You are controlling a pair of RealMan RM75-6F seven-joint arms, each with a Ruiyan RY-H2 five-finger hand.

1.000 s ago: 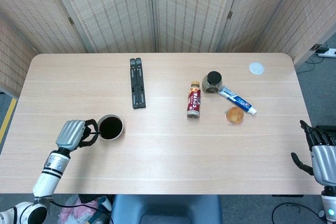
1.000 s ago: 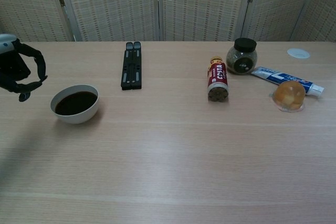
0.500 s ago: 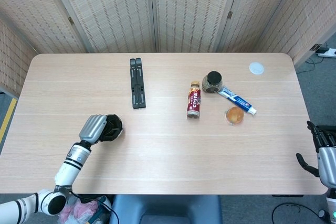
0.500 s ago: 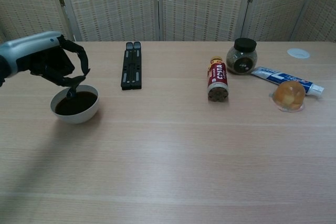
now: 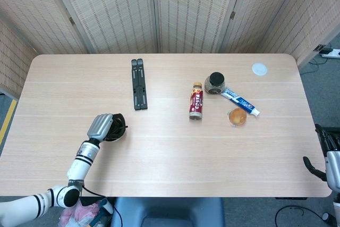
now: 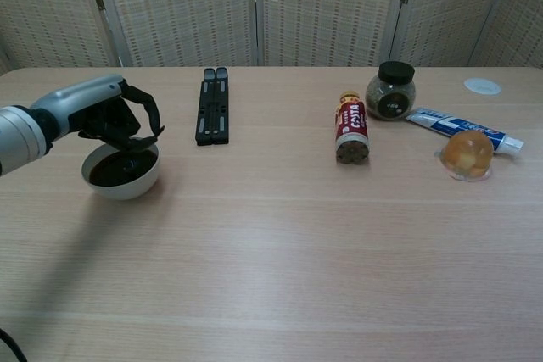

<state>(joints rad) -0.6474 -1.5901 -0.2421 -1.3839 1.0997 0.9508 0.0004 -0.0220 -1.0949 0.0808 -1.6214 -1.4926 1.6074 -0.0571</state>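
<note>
A white bowl (image 6: 123, 173) of dark liquid stands near the table's front left. My left hand (image 6: 117, 116) arches over it, fingers curved down to the bowl's far rim. From the head view the left hand (image 5: 102, 126) covers most of the bowl (image 5: 119, 127). Whether the fingers touch or grip the rim cannot be told. My right hand (image 5: 330, 155) hangs off the table's right edge, fingers apart, holding nothing, partly cut off by the frame.
A black folded stand (image 5: 139, 83) lies at the back centre. To the right are a lying coffee bottle (image 5: 196, 103), a black-lidded jar (image 5: 215, 83), a toothpaste tube (image 5: 240, 102), an orange jelly cup (image 5: 237, 116) and a small white lid (image 5: 259, 68).
My left hand has moved right, from beside the bowl to over it, and lowered onto its far rim. The right hand has drifted slightly away from the table's edge.
</note>
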